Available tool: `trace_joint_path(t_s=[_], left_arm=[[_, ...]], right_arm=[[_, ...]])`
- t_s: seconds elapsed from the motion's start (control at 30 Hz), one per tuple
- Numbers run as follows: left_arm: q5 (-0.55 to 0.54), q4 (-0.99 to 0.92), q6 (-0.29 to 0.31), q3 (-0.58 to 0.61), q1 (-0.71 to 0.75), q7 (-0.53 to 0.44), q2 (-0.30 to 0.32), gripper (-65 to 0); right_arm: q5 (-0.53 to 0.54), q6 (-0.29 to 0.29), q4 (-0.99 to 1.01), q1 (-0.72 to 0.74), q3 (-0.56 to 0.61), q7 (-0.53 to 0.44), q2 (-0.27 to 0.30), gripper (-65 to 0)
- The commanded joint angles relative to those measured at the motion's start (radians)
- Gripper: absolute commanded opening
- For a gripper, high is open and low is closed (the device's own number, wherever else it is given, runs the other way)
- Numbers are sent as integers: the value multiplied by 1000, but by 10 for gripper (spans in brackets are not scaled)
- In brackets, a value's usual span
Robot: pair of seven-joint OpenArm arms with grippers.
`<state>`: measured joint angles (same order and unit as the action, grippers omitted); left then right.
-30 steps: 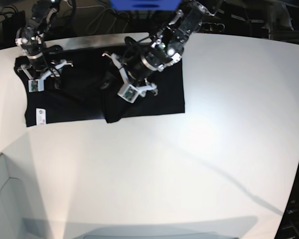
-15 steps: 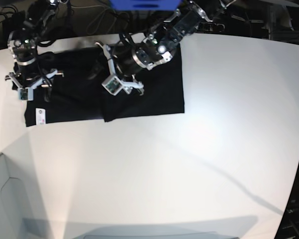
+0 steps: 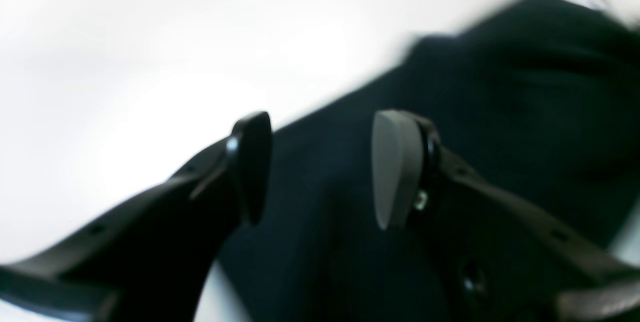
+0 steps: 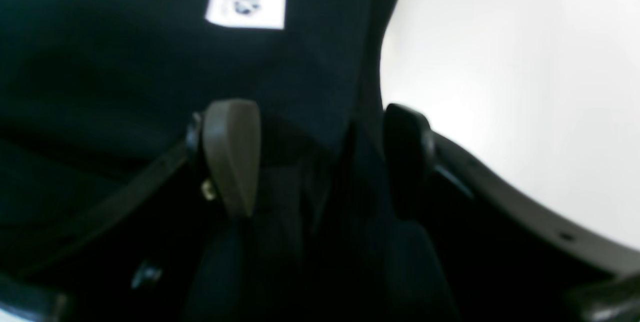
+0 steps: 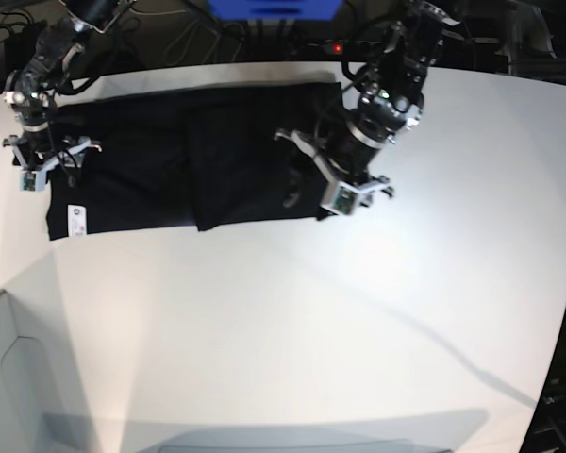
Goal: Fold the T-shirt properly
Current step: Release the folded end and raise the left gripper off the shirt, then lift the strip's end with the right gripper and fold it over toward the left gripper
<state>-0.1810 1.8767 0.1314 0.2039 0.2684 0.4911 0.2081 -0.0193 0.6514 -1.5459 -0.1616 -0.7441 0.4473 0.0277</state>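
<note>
Over the T-shirt [image 5: 255, 142], 2 pincers hang spread: left [image 5: 332, 175] toward its right part, right [image 5: 50, 165] opposite.

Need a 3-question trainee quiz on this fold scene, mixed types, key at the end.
1. True or false: the left gripper is clamped on the T-shirt.
2. Fill in: the label on the shirt is ____ (color).
3. Multiple choice: the right gripper is
a) open
b) shut
c) out of view

Key: 1 false; 2 white; 3 a
</note>
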Motion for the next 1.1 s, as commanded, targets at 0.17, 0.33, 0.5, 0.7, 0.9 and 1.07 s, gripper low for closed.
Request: trace_joint_path(t_s=[0.17, 0.33, 0.5, 0.7, 0.9, 1.07], left_arm=[[-7, -15, 7, -217, 50, -19, 0, -332], [-7, -154, 7, -237, 48, -24, -8, -333], [-7, -246, 7, -245, 18, -24, -72, -333], [-5, -291, 7, -235, -2, -24, -111, -333], [-5, -288, 7, -237, -1, -22, -108, -333], [-5, -283, 7, -241, 6, -22, -106, -333]], right_arm=[[14, 5, 78, 26, -28, -26, 54, -249], [14, 6, 138, 20, -24, -26, 64, -255], [14, 47, 147, -8, -9, -26, 59, -310], [14, 47, 147, -16, 18, -25, 59, -555], [18, 47, 98, -17, 14, -25, 57, -650], [18, 47, -72, -43, 13, -25, 2, -650]])
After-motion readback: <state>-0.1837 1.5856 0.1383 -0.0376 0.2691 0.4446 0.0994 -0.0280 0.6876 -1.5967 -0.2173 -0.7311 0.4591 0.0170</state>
